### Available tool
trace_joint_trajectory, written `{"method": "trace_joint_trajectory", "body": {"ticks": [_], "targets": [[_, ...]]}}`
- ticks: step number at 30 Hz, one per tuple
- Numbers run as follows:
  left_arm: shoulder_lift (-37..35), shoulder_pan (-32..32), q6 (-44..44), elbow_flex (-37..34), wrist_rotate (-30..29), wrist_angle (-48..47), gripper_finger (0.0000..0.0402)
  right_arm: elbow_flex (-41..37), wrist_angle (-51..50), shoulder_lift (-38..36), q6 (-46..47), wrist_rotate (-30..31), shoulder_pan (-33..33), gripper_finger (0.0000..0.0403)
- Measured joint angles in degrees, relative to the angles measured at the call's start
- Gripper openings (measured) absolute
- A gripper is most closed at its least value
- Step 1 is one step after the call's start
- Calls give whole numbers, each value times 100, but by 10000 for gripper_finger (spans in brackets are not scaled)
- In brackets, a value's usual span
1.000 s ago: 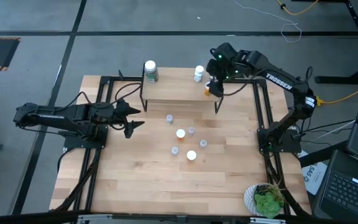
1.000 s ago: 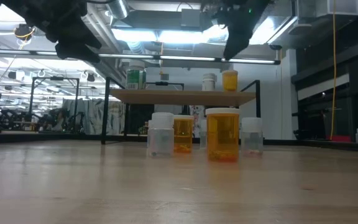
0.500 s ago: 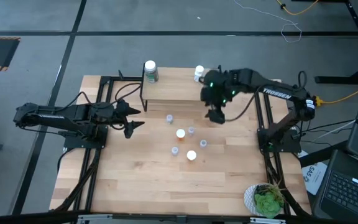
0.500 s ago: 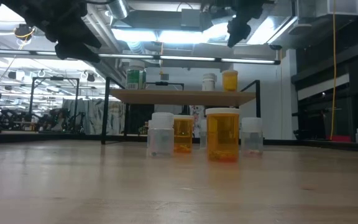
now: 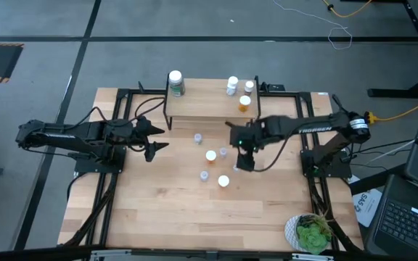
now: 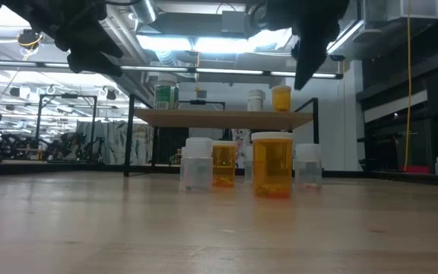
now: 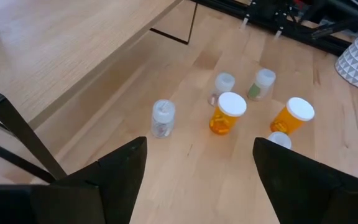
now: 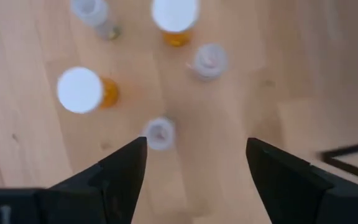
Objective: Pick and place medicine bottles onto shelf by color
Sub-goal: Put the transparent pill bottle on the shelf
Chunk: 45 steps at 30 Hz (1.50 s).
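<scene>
The light-wood shelf (image 5: pixel 207 109) stands at the table's far middle. On it stand a green-labelled bottle (image 5: pixel 175 83), two white bottles (image 5: pixel 232 85) and an orange bottle (image 5: pixel 244 103). Several loose bottles stand on the table in front of it: orange ones with white caps (image 5: pixel 210 155) (image 5: pixel 223 181) and small clear ones (image 5: pixel 197 137). My right gripper (image 5: pixel 244 164) is open and empty above this group; its wrist view looks down on a clear bottle (image 8: pixel 159 132). My left gripper (image 5: pixel 154 138) is open and empty, in the air left of the shelf.
A green plant in a white pot (image 5: pixel 309 233) stands at the table's near right corner. Black frame rails (image 5: pixel 111 196) run along the table's left and right sides. Bare tabletop lies toward the near edge (image 5: pixel 194 225).
My right gripper has left the shelf's right end, gone toward the table's near edge and come down over the loose bottles on the table. The orange bottle stays standing on the shelf.
</scene>
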Motion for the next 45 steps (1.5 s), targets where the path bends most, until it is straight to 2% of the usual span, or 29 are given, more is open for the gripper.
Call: {"method": "trace_joint_trajectory", "body": {"ticks": [9,17,26,33,37,45], "targets": [[55,7,293,0,-16,-3,289,-1028,1137,0,-170,-72,578,275],[136,7,295,2,-33,1,289,-1735,2148,0,-308,177,677,275],[156,7,299,2,-48,0,289,-1836,2363,356,-341,229,678,275],[156,7,299,2,-48,0,289,-1839,2353,670,-191,502,677,272],[156,7,299,2,-48,0,289,-1839,2369,680,-144,501,677,243],[156,7,299,2,-51,0,289,-1836,2360,675,98,411,677,139]]}}
